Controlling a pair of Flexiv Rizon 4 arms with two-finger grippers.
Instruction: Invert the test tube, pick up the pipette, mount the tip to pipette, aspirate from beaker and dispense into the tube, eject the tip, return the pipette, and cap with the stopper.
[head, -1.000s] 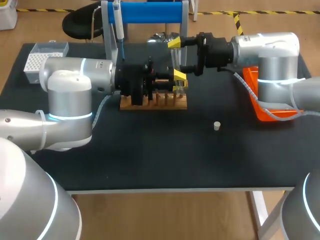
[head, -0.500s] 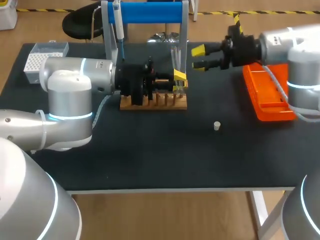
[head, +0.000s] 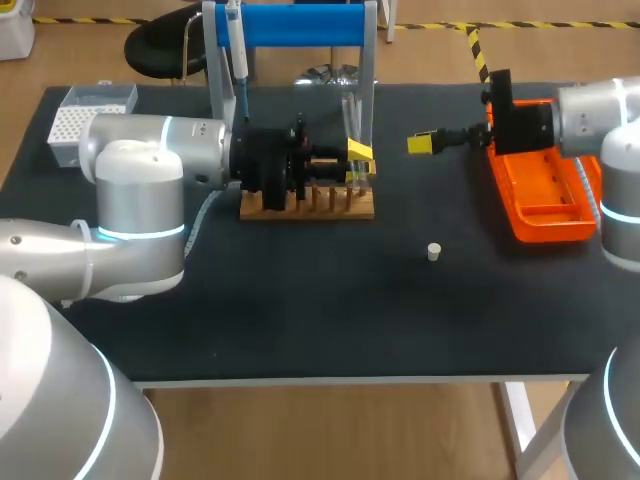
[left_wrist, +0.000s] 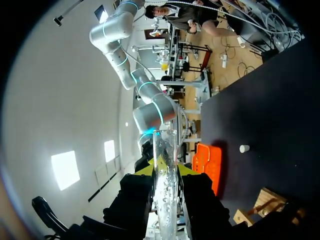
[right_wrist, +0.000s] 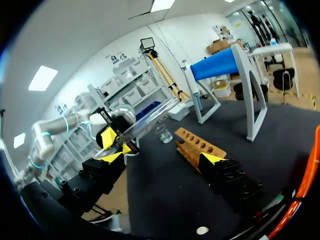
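My left gripper (head: 357, 163) is shut on the clear test tube (head: 350, 122), which it holds above the wooden rack (head: 306, 203). In the left wrist view the test tube (left_wrist: 165, 185) runs between the yellow tips of the left gripper (left_wrist: 165, 170). My right gripper (head: 424, 143) stands open and empty to the right of the tube, beside the orange tray (head: 541, 195). In its own view the right gripper (right_wrist: 162, 159) faces the test tube (right_wrist: 150, 119), the rack (right_wrist: 200, 144) and the beaker (right_wrist: 162, 134). The pipette (head: 237, 50) hangs on the blue stand (head: 300, 24). The white stopper (head: 433, 251) lies on the mat.
A white tip box (head: 86, 117) sits at the back left. The stand's uprights (head: 369, 70) rise just behind the rack. The stopper (left_wrist: 244, 148) and the orange tray (left_wrist: 207, 161) also show past the tube in the left wrist view.
My right gripper has drawn back to the right, from close beside the tube to the orange tray's edge, staying open. The left arm and the tube have not moved.
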